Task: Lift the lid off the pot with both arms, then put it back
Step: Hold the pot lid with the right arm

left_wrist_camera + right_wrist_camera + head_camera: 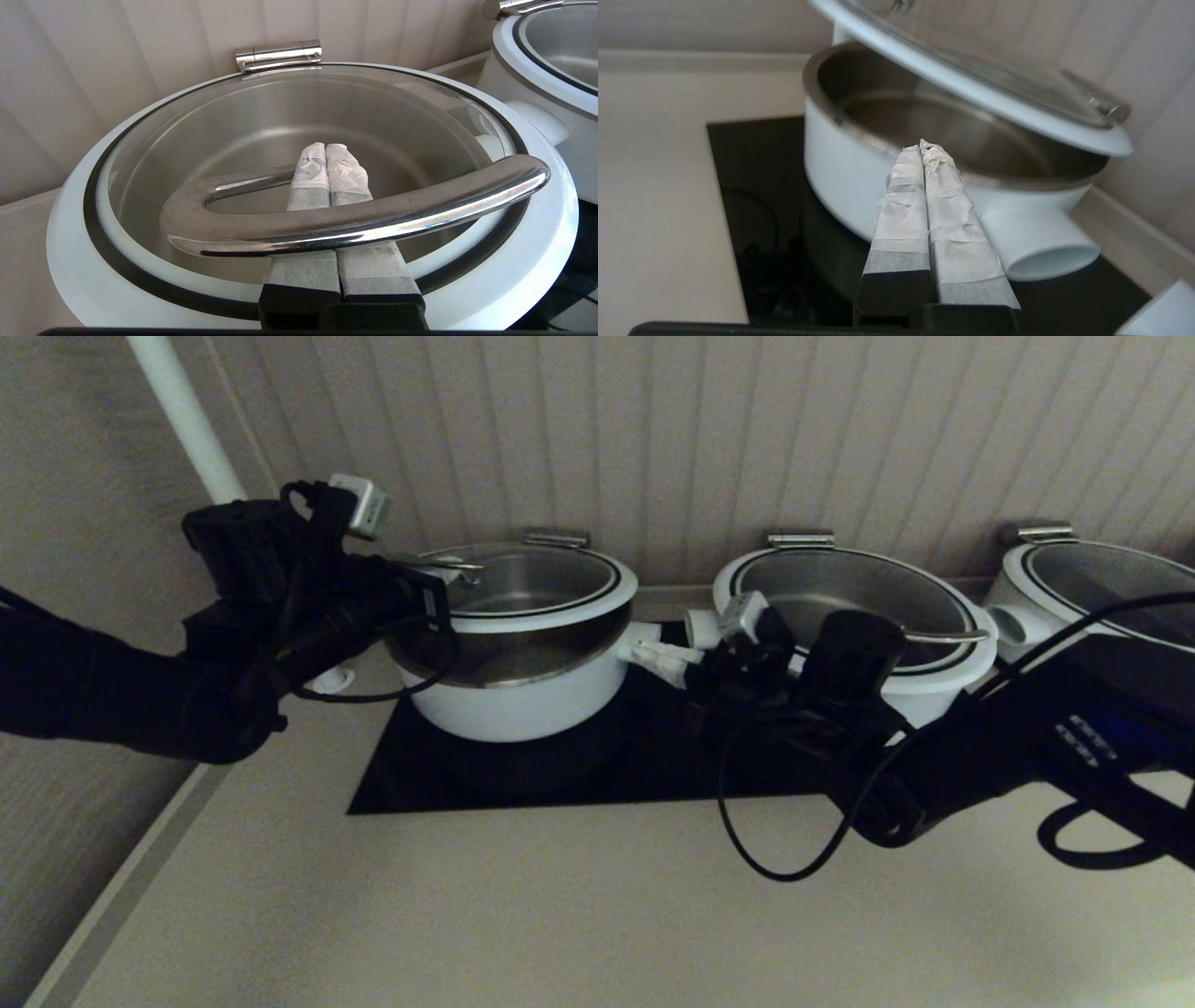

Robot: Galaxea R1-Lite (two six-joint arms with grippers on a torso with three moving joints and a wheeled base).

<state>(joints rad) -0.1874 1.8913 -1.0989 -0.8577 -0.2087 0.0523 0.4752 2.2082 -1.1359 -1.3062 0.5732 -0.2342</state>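
Lid (537, 581) tilts up off one of our three pots (523, 695); left gripper (327, 163), pinched shut, hooks its handle (355, 219); right gripper (924, 154) is pinched shut too.

Bulky black arms (140, 681), looping cables (775, 840)

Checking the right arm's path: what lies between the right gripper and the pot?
Nothing: in the right wrist view the shut right gripper points at the pot wall under the raised lid, with only bare black cooktop beneath.

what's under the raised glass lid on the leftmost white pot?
Under the tilted white-rimmed clear glass lid: the low white pot's bare steel inside, apparently empty. The left gripper's closed fingers sit beneath its curved steel handle.
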